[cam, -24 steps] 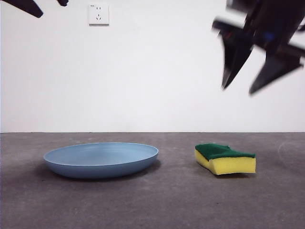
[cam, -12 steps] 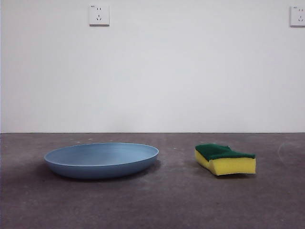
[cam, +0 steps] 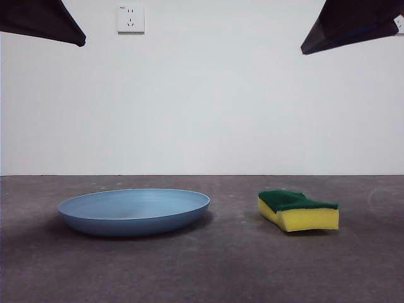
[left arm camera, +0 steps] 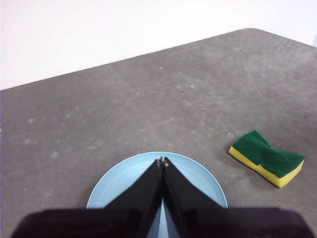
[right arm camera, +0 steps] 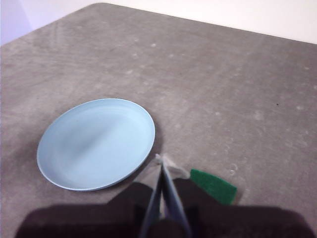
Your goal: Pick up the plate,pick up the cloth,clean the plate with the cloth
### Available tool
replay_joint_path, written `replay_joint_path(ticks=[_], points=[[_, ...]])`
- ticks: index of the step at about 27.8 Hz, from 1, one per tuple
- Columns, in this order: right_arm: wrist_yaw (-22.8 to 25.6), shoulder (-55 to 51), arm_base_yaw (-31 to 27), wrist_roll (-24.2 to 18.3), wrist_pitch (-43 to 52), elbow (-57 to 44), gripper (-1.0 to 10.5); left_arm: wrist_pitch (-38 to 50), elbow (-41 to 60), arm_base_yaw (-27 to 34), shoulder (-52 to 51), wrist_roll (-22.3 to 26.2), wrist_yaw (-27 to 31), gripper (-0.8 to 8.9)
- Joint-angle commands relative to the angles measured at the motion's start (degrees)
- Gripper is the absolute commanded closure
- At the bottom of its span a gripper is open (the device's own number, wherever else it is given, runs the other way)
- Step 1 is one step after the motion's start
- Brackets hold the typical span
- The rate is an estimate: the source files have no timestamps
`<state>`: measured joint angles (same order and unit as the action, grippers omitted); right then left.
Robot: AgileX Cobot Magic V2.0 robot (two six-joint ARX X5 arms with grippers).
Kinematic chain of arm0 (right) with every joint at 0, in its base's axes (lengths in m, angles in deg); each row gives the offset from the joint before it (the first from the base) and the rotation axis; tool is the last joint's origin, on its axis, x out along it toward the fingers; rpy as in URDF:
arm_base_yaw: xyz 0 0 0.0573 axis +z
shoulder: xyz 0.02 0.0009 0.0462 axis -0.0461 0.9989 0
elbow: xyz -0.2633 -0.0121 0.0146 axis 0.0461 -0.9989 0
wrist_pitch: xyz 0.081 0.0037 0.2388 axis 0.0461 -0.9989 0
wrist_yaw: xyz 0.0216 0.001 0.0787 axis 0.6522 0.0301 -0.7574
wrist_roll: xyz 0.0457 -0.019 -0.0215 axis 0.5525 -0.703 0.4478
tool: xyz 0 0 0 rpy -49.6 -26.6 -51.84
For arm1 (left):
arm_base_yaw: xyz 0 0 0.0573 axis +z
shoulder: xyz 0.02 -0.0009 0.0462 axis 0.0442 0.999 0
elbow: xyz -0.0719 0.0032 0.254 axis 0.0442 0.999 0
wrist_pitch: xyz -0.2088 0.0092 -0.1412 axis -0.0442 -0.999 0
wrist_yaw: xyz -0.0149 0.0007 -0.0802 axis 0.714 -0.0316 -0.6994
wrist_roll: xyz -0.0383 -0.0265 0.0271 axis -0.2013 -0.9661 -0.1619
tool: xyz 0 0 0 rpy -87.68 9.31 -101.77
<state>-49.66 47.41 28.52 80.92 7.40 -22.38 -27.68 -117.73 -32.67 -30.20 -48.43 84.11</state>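
Left gripper (left arm camera: 162,161): I see it high above the plate, jaws pressed together, holding nothing.
Plate (cam: 134,211): flat on the grey table (cam: 208,271), left of centre, untouched.
Cloth (cam: 298,210): yellow sponge, green side up, right of the plate, apart from it.
Right gripper (right arm camera: 161,161): high over the sponge's near side, jaws pressed together, empty.

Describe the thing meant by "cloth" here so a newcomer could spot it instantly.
On the grey table, look beside the wide light-blue plate, apart from it. There lies the cloth, really a small sponge block: yellow foam, dark green scouring top, wavy sides.
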Motion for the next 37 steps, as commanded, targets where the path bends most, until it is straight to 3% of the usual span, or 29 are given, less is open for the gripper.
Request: replay_joint_path(ticks=[1, 11, 14, 21, 27, 37], points=[[0.13, 0.04, 0.0, -0.17, 0.44, -0.28, 9.5, 0.04, 0.24, -0.17, -0.15, -0.48, 0.04, 8.17], [0.11, 0.04, 0.0, -0.17, 0.42, -0.28, 9.5, 0.09, 0.24, -0.07, 0.07, -0.39, 0.13, 8.17], [0.11, 0.04, 0.0, -0.17, 0.42, -0.28, 9.5, 0.17, 0.24, -0.07, 0.07, 5.31, 0.61, 8.17], [0.11, 0.04, 0.0, -0.17, 0.35, -0.28, 9.5, -1.2, 0.26, 1.03, -4.24, 7.26, 0.17, 8.17], [0.13, 0.04, 0.0, -0.17, 0.31, -0.28, 9.5, -5.64, 3.43, 7.56, -11.82, 5.86, -2.54, 8.17], [0.11, 0.04, -0.02, -0.17, 0.31, -0.28, 9.5, -1.9, 21.4, 20.06, -28.96, 0.74, -3.28, 8.17]])
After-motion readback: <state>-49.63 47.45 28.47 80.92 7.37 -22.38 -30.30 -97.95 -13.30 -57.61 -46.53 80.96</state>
